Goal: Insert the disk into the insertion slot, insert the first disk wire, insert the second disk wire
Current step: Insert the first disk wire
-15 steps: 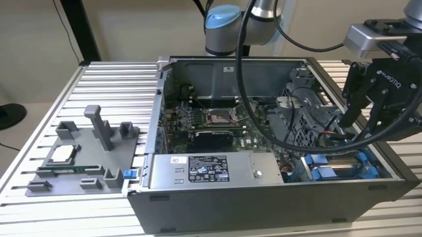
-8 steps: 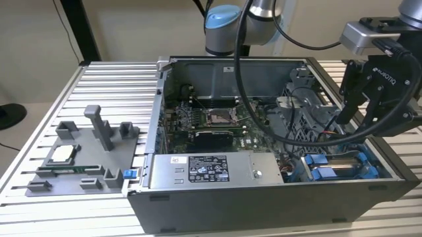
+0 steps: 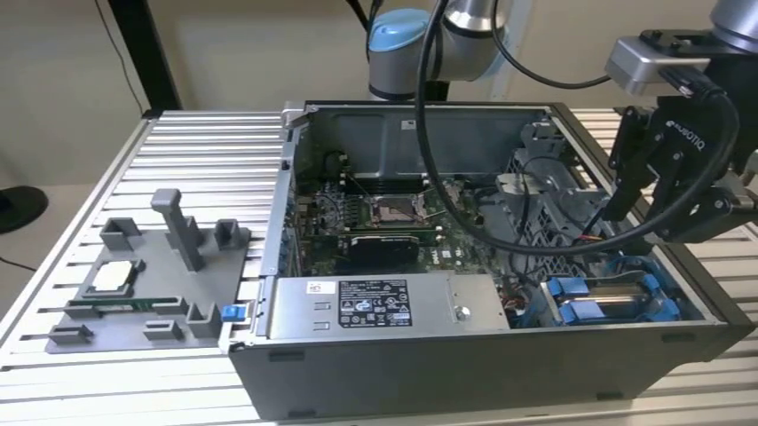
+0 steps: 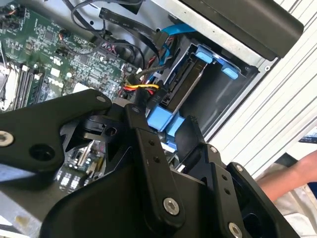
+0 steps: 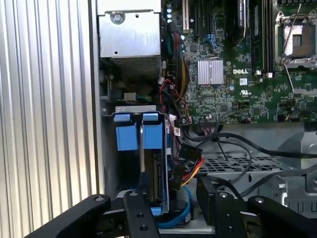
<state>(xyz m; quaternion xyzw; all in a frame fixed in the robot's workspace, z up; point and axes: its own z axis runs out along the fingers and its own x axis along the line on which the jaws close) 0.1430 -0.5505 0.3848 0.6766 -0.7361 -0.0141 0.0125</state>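
We see the silver hard drive in its blue plastic frame (image 5: 160,173) seated in the grey metal drive bay (image 5: 110,163), the black gripper (image 5: 173,193) close over it, and its open jaws grip nothing.

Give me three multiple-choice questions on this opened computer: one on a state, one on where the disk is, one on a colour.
1. The computer case is: A open, motherboard showing; B closed; C upside down.
2. The disk is: A outside the case; B in the insertion slot; C on the motherboard.
3. The slot's tabs are: A red; B green; C blue.
Answers: 1 A, the board lies bare to view. 2 B, the disk stands edgewise in its bay. 3 C, both tabs are bright blue.
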